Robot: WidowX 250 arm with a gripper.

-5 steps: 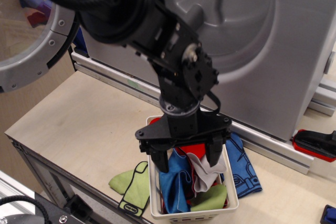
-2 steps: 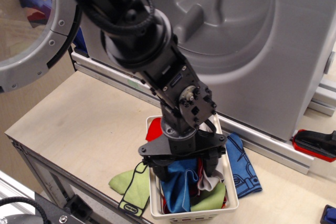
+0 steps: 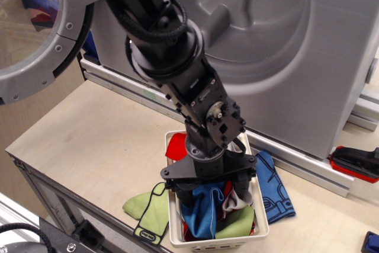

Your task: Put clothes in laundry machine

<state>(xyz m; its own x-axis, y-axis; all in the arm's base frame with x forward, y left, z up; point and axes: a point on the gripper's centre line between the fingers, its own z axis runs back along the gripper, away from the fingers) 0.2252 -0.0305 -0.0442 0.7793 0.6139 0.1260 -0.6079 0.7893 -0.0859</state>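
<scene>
White basket (image 3: 208, 242) sits at the near edge of the counter (image 3: 95, 140), stuffed with clothes: blue cloth (image 3: 201, 208) on top, grey cloth (image 3: 237, 197) to its right, green cloth (image 3: 237, 223) low at the front right, red cloth (image 3: 175, 146) at the back left rim. A green garment (image 3: 148, 208) lies on the counter touching the basket's left side, a jeans-print one (image 3: 273, 191) just beside its right side.

Tool (image 3: 207, 192) is pushed down into the pile, fingers set wide, one buried at the blue cloth's left edge, the other at the grey cloth. Tips are hidden in fabric, so cannot tell if anything is pinched yet.

Step looks like grabbing a piece from the basket. To do it well: close fully on a bunched fold of blue, not a thin edge, then lift straight up so the light basket doesn't tip or drag along.

Behind, the washer (image 3: 331, 57) stands with its drum opening (image 3: 249, 22) exposed, door (image 3: 35, 34) swung open at far left. Load goes up and back.
</scene>
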